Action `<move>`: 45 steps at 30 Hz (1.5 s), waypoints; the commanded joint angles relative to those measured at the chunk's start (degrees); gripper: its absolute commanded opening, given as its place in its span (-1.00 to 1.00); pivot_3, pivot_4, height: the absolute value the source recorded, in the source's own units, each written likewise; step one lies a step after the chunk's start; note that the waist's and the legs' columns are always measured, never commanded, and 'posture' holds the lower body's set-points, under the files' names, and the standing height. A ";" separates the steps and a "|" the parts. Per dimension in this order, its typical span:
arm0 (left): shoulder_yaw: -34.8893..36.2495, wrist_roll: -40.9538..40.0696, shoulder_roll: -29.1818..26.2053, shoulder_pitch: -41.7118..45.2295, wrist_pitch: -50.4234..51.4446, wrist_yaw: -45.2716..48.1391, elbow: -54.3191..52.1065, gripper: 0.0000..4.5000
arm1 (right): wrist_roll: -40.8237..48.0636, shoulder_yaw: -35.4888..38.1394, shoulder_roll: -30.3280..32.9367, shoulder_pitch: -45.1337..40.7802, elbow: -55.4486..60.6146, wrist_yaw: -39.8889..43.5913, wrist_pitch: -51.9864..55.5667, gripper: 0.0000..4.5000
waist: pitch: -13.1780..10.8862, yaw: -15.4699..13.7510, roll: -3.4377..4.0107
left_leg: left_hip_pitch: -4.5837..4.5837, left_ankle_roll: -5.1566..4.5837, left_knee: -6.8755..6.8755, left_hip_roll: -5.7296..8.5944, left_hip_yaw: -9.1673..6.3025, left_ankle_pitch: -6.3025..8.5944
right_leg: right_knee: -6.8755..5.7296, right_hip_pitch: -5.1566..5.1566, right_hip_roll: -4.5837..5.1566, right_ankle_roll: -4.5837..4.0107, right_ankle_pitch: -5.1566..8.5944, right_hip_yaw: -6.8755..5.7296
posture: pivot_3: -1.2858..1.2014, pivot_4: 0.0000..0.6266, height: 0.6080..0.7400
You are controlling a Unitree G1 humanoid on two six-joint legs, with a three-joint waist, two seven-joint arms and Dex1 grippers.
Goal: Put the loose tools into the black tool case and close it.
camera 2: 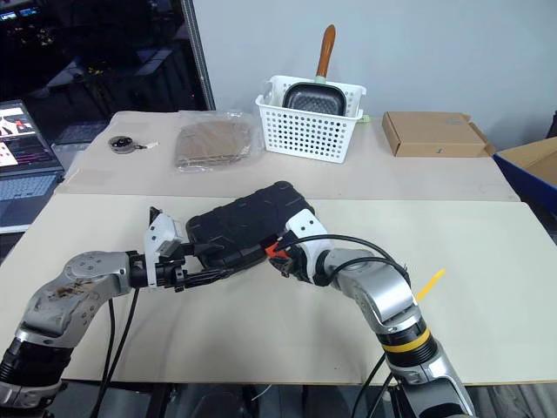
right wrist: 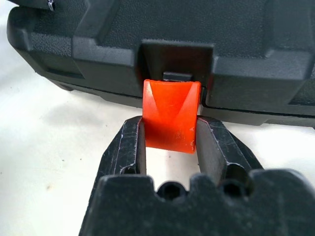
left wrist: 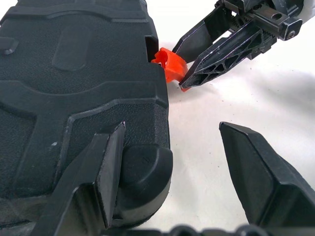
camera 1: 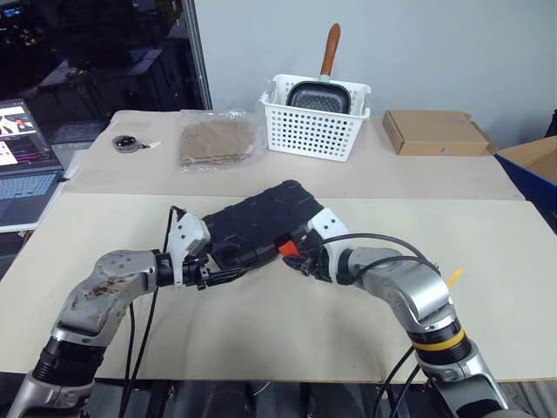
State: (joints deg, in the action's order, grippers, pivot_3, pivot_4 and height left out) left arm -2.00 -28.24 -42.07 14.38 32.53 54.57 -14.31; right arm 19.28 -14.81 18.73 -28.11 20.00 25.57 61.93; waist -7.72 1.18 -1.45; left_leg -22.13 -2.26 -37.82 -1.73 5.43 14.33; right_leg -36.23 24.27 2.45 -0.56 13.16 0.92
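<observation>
A pale beige, flat-topped bench point(camera 1: 487, 287) fills the foreground, and a second beige bench point(camera 1: 374, 174) of the same make butts against its far edge, the seam running straight across. Behind them rises a plain, matt grey-white wall point(camera 1: 435, 43). To the left of the wall stands a dark glass pane point(camera 1: 96, 52) in a slim grey metal frame point(camera 1: 201, 61), showing dim reflections. The light is soft and even, with faint shadows.

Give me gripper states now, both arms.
Left gripper: open, one finger on the black tool case corner.
Right gripper: shut on the orange latch.
</observation>
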 commanded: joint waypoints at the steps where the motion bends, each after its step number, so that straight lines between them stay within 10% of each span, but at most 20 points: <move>1: -2.20 1.05 -0.33 -1.56 1.39 0.65 -0.46 0.45 | 1.06 3.12 -3.35 -0.68 1.09 -0.97 -4.50 -0.49 | 0.00 0.05 0.00 | 0.00 0.00 0.00 0.00 0.00 0.00 | -0.01 0.00 0.00 0.00 0.00 0.00 | 0.03 -0.52 1.00; 16: -2.90 2.30 0.03 -2.80 1.12 0.63 -1.67 0.45 | -0.74 1.78 -6.86 2.30 -8.35 0.30 -11.30 -0.49 | 0.13 1.03 0.01 | 0.28 0.01 0.00 -0.08 0.04 -0.01 | -0.10 -0.15 0.00 -0.01 -0.01 0.07 | 0.03 -0.52 1.00; 22: -2.76 2.41 0.50 -2.95 1.43 0.27 -1.78 0.45 | -2.86 2.32 -4.96 4.26 -6.45 0.29 -15.54 0.47 | 0.16 1.06 0.02 | 0.32 0.03 0.00 -0.08 0.05 -0.02 | -0.09 -0.20 0.02 -0.01 0.00 0.08 | 0.03 -0.52 1.00; 29: -2.62 2.80 0.99 -2.48 1.25 0.02 -1.18 0.45 | 2.86 5.46 4.00 6.77 4.65 5.49 -7.41 0.47 | 0.16 -0.12 0.03 | 0.09 0.00 0.01 -0.03 0.03 0.08 | 0.04 -0.09 0.10 0.07 0.03 0.04 | 0.03 -0.52 1.00; 39: -2.75 3.49 1.07 -2.08 0.75 0.06 -0.46 0.45 | 1.73 3.10 0.40 4.56 -1.19 2.25 -6.78 -0.95 | 0.17 -0.22 0.03 | 0.14 0.00 0.03 -0.06 0.03 0.11 | 0.03 -0.10 0.03 0.03 0.06 0.07 | 0.03 -0.52 1.00; 45: -2.90 3.70 1.31 -1.82 0.73 -0.09 -0.19 0.45 | -1.17 1.02 -3.46 1.32 -8.47 0.84 -10.78 -0.98 | 0.17 -0.29 0.03 | 0.11 0.00 0.03 -0.04 0.03 0.11 | 0.05 -0.10 0.03 0.03 0.06 0.04 | 0.03 -0.52 1.00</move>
State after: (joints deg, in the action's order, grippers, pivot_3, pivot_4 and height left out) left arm -2.61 -25.41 -40.91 13.73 32.28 54.07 -15.89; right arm 18.96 -13.84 16.20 -24.86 11.92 27.01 54.16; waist -7.55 0.88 -1.41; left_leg -22.03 -2.26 -37.80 -1.76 5.47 14.44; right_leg -36.18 24.17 2.48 -0.53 13.22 0.97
